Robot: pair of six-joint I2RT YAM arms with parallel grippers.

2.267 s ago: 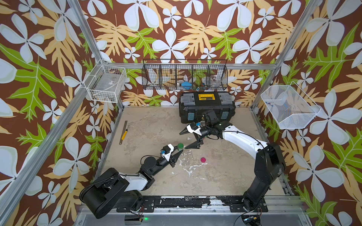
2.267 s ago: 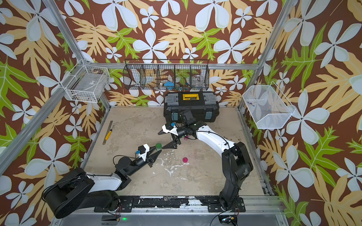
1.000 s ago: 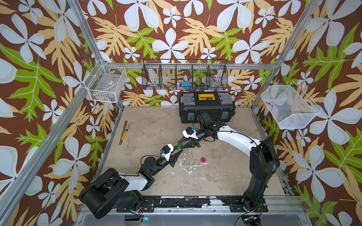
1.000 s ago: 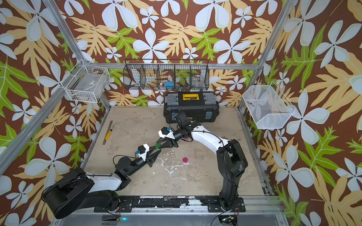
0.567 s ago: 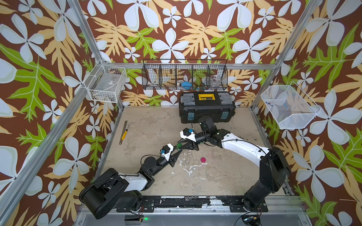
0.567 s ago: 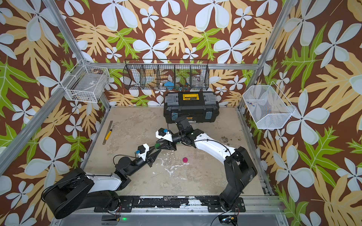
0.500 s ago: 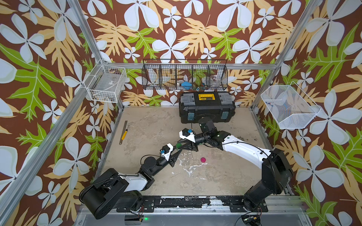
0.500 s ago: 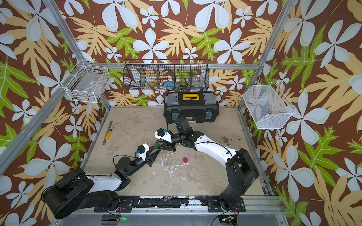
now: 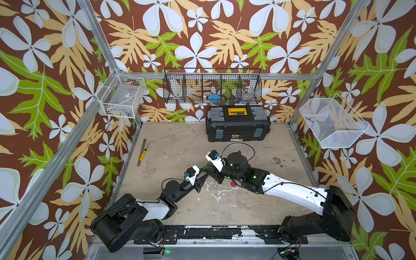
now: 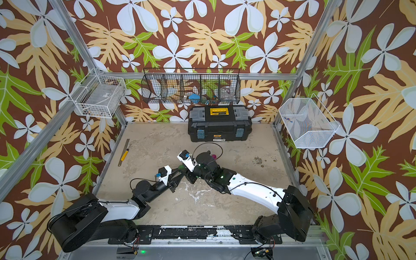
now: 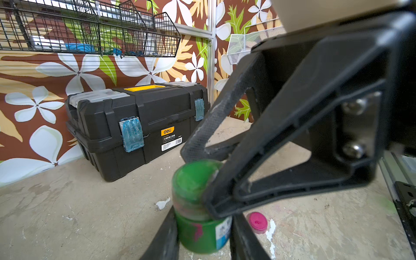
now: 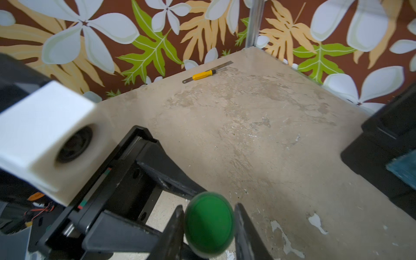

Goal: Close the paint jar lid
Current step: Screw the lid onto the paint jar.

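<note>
A stained beige surface is shown, walled in by leafy wallpaper, with a black toolbox set at the back. Near the middle, the two pairs of jaws are brought tip to tip. The small green paint jar is gripped between the left jaws, which are clenched on its sides below the neck. Directly above them, the green lid is pinched across its rim by the right jaws, closed tight on it. The lid is seated on the jar's mouth, but how far it is screwed down cannot be told. The jar's base is held clear of the surface. A pink cap is seen lying near the left jaws, outside them and untouched. The jar is judged light and stiff, likely plastic, with smooth, paint-smeared walls that may slip under a twist. The lid is best taken by its rim and the body low on its sides, so that one can be turned against the other.
</note>
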